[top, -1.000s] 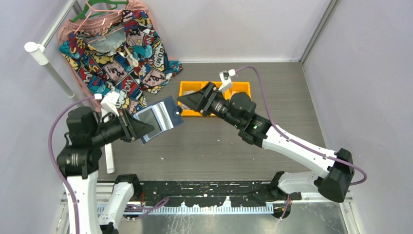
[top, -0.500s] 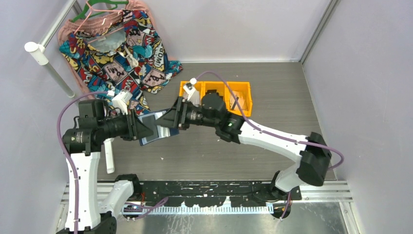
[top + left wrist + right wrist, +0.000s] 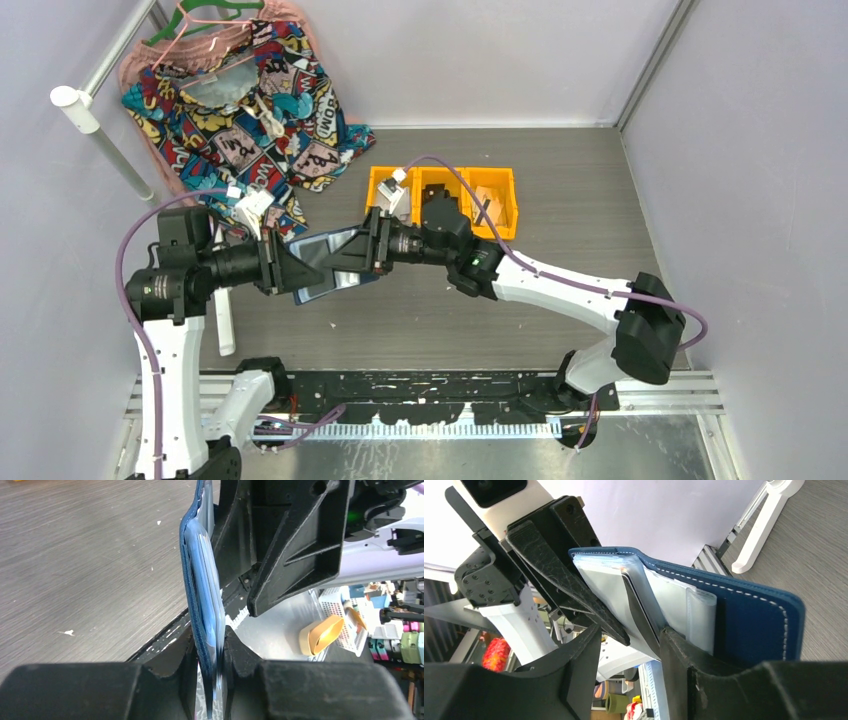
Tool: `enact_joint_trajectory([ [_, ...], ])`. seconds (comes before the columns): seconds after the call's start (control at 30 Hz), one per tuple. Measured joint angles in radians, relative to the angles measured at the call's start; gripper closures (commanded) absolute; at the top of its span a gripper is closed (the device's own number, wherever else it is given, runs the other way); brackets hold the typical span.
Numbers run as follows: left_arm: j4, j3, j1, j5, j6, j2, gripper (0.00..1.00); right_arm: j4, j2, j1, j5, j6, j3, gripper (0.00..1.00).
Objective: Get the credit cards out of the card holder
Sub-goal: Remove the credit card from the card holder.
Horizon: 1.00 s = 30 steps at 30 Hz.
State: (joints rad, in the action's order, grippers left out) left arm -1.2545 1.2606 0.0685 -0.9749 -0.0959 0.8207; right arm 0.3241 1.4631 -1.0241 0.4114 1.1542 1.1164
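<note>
The navy card holder (image 3: 335, 262) hangs open above the table, with my left gripper (image 3: 290, 268) shut on its left edge. The left wrist view shows it edge-on (image 3: 200, 580), pinched between my left gripper's (image 3: 210, 650) fingers. My right gripper (image 3: 352, 256) meets it from the right, open. In the right wrist view the holder (image 3: 749, 620) shows pale blue pockets, and a thin dark-edged leaf (image 3: 636, 602), a credit card or a pocket flap, sits between the right gripper's (image 3: 631, 645) fingers. One fingertip (image 3: 674, 645) touches the pockets and the other stands apart.
Orange bins (image 3: 495, 195) with dark and pale items sit behind the right arm. A colourful printed garment (image 3: 250, 110) hangs at the back left. A white stand (image 3: 222, 320) lies on the table by the left arm, seen too in the right wrist view (image 3: 769, 510).
My right arm swung left from the orange bins to the card holder, and its jaws narrowed. My left arm turned the holder toward it and kept its grip.
</note>
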Motion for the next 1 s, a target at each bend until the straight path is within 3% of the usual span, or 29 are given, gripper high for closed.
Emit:
enact_joint_trajectory([
  [0.37, 0.084, -0.005, 0.006, -0.208, -0.133, -0.005, 0.62, 0.114, -0.059, 0.011, 0.02, 0.038, -0.066, 0.52],
  [0.47, 0.161, -0.034, 0.006, -0.26, -0.212, -0.032, 0.68, 0.125, -0.067, 0.011, 0.021, 0.038, -0.068, 0.53],
  [0.73, 0.274, -0.071, 0.01, -0.258, -0.336, -0.078, 1.0, 0.16, -0.105, 0.024, 0.025, 0.048, -0.078, 0.55],
  [1.0, 0.284, -0.063, 0.01, -0.261, -0.347, -0.08, 1.0, 0.225, -0.122, 0.027, 0.024, 0.063, -0.111, 0.59],
])
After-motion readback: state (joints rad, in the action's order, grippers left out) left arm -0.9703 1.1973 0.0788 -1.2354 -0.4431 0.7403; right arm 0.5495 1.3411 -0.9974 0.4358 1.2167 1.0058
